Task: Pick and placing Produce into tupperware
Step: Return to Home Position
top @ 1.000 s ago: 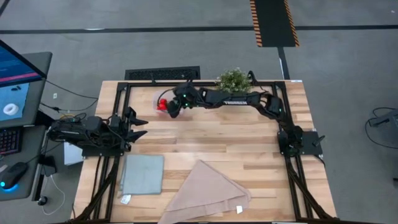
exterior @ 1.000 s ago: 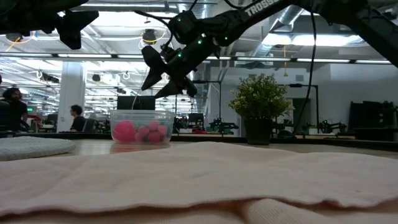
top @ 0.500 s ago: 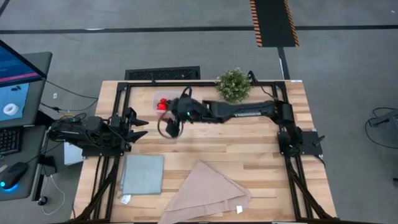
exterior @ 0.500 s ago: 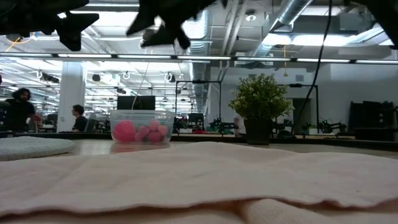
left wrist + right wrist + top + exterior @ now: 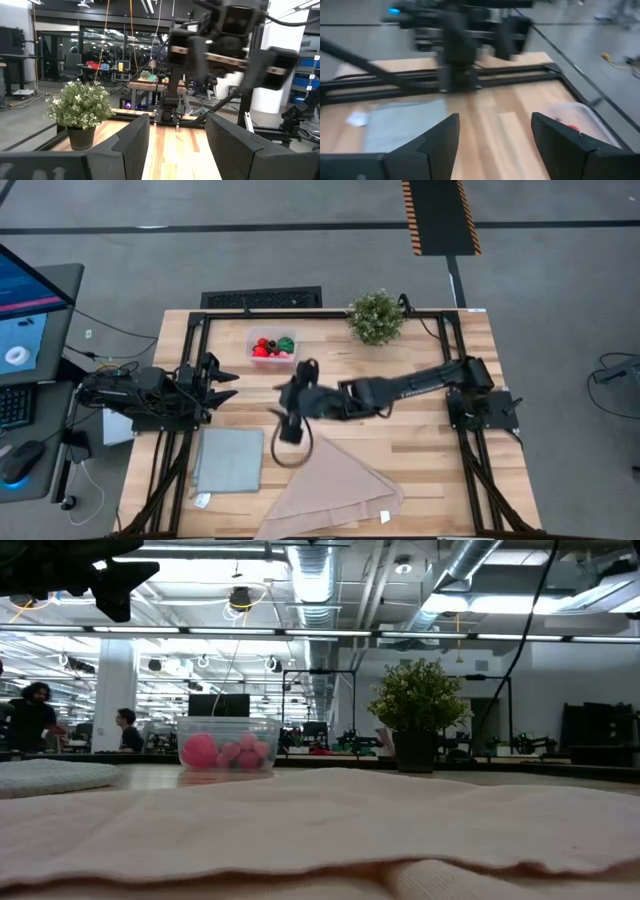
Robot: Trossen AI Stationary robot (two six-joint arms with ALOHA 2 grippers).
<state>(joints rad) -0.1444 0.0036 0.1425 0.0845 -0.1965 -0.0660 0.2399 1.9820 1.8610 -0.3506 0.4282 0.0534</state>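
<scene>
The clear tupperware point(image 5: 272, 346) stands at the far side of the table with red and pink produce point(image 5: 262, 348) and a round green piece point(image 5: 285, 344) inside; it also shows in the low view point(image 5: 228, 745) and the right wrist view point(image 5: 577, 122). My right gripper point(image 5: 283, 418) point(image 5: 495, 145) is open and empty above the middle of the table, nearer than the tupperware, pointing toward the table's left. My left gripper point(image 5: 218, 380) point(image 5: 177, 145) is open and empty at the table's left edge.
A bushy potted plant point(image 5: 376, 316) stands at the far edge. A flat grey-blue cloth point(image 5: 230, 460) and a folded beige cloth point(image 5: 330, 485) lie near the front edge. People point(image 5: 35, 715) show in the room beyond the table.
My right gripper has gone from just above the tupperware toward the table's near edge and up, out of the low view. It now hangs over the middle of the table. The tupperware and the produce in it have stayed in place.
</scene>
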